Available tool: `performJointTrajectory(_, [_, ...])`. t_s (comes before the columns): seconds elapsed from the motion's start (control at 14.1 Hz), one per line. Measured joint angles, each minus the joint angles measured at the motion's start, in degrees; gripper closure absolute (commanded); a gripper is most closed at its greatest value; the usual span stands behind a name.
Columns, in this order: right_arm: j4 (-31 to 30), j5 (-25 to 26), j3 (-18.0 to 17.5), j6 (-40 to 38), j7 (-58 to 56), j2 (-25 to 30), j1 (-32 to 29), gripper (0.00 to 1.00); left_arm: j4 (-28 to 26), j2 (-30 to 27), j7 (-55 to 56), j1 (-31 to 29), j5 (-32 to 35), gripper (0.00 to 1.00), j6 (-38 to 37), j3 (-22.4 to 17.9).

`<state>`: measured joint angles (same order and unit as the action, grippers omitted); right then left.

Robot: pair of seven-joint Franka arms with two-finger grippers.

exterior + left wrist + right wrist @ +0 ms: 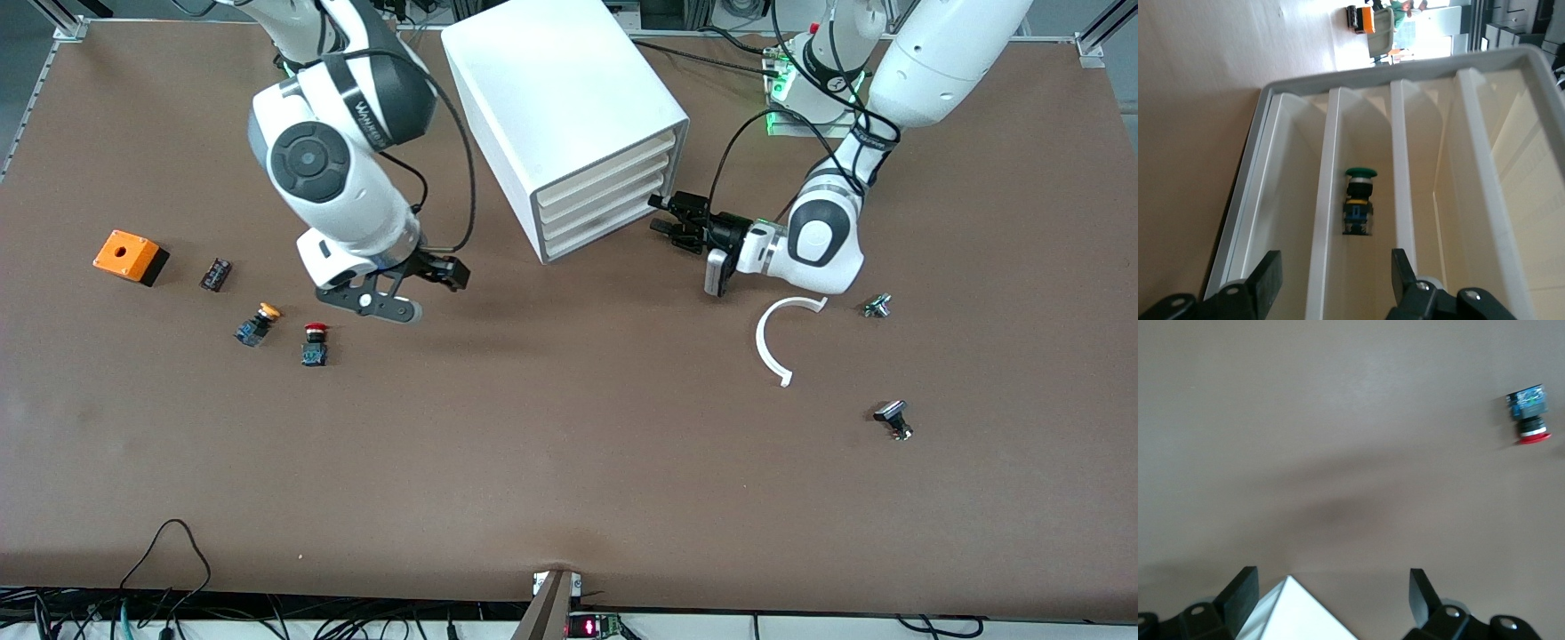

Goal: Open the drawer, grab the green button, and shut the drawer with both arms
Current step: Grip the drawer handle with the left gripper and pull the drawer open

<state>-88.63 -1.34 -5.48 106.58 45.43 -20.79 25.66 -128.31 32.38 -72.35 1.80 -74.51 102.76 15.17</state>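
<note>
Left gripper point(680, 222), fingers spread, levelled at the cabinet point(551, 98) front to straddle the button point(1360, 200) in its slot; right gripper point(418, 284), likewise spread, moving over the table point(569, 444) by the red button point(315, 342).

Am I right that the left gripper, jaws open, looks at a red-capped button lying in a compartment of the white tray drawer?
Not quite: the left wrist view shows a dark green-capped push-button, not red. It does lie in a compartment of the white tray drawer, with the left gripper open.
</note>
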Motion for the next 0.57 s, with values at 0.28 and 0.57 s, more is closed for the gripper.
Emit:
performJointTrajectory(0.28, [4.8, 0.0, 0.0, 0.0, 3.4, -3.4, 2.0, 0.0, -1.2, 3.9, -5.0, 0.4, -3.0, 0.47, 0.0, 0.8])
performJointTrajectory(0.57, [6.1, 0.0, 0.1, -0.1, 4.2, -4.3, 2.0, 0.0, -1.8, 4.4, -5.1, 1.8, -4.7, 0.93, 0.0, 1.2])
